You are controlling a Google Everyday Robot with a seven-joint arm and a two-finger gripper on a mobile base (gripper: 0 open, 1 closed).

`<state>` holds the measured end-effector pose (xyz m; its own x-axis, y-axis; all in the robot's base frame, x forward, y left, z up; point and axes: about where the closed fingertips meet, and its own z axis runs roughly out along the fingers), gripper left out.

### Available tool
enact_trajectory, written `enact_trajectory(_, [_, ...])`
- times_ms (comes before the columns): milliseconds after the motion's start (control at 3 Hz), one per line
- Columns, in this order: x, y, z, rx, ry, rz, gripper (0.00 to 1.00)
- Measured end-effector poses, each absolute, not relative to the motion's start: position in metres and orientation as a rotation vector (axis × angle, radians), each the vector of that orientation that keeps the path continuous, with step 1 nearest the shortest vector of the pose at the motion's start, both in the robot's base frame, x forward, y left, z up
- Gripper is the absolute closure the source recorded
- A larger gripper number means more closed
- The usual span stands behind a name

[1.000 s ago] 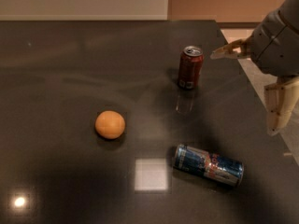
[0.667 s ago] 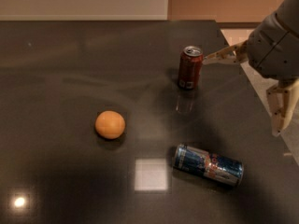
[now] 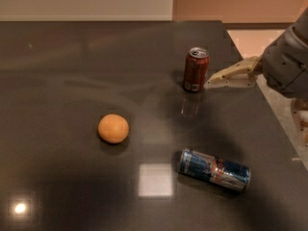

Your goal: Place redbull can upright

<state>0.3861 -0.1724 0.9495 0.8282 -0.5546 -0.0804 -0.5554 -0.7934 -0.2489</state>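
Observation:
The redbull can (image 3: 214, 169) lies on its side on the dark table (image 3: 72, 66), front right, blue and silver with red marks, its long axis running left to right. My gripper (image 3: 257, 107) hangs at the right edge, above and behind that can. Its fingers are spread wide and hold nothing. One tan finger (image 3: 232, 74) points left, its tip close to the dark-red soda can. The other finger (image 3: 303, 124) shows only partly at the frame's right border.
A dark-red soda can (image 3: 195, 69) stands upright behind the redbull can. An orange (image 3: 113, 128) sits left of centre. The table's right edge (image 3: 269, 109) runs diagonally under my arm. Light reflections mark the table front.
The gripper has swung: its upper finger reached further left toward the dark-red soda can, and the lower finger slid toward the right border. The cans and the orange have not moved.

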Motion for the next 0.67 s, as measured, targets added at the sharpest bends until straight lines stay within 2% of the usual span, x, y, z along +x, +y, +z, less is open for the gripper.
enact_trajectory(667, [0.3834, -0.1709, 0.9468, -2.853, 0.479, -0.069, 0.0])
